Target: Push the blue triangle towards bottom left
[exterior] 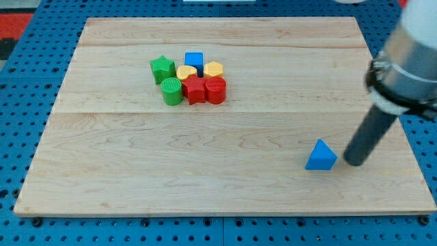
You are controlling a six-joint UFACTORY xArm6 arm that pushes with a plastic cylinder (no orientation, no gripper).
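The blue triangle [321, 156] lies on the wooden board [218, 191] at the lower right of the view. My tip [354, 162] rests on the board just to the right of the triangle, a small gap apart from it. The dark rod rises up and to the right from the tip to the arm's body at the view's right edge.
A tight cluster sits at the upper left of the board's middle: a green star [162, 68], a blue cube [194, 61], a yellow heart-like block [186, 72], a yellow hexagon [214, 69], a green cylinder [171, 90], a red star [194, 89] and a red cylinder [215, 89]. The board's right edge is close to my tip.
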